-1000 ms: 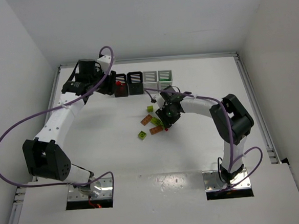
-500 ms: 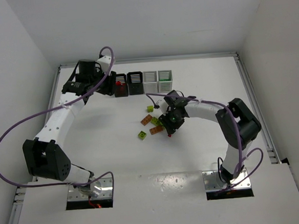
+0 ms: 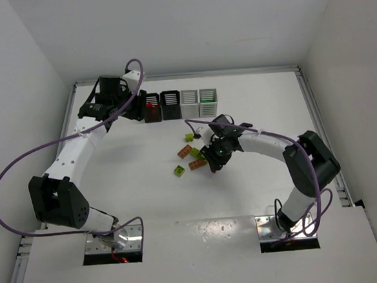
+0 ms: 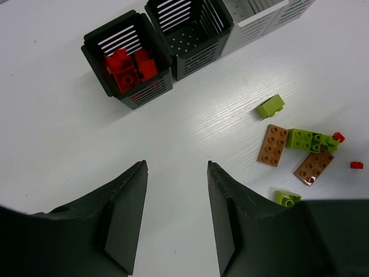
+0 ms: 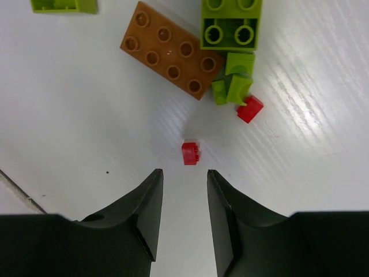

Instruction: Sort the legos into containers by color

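Four bins stand in a row at the back: a black bin holding several red legos, an empty black bin, and two white bins. Loose legos lie mid-table: orange plates, yellow-green bricks, a green piece and two tiny red bricks. My right gripper is open and empty, low over the table, with the nearer red brick just ahead of its fingertips. My left gripper is open and empty, beside the red-filled bin.
The loose pile also shows in the left wrist view, to the right of the bins. A raised rail runs along the table's right edge. White walls close in the back and sides.
My right gripper has shifted slightly toward the near side, past the orange plate, and its elbow has swung right. The left arm has not moved.
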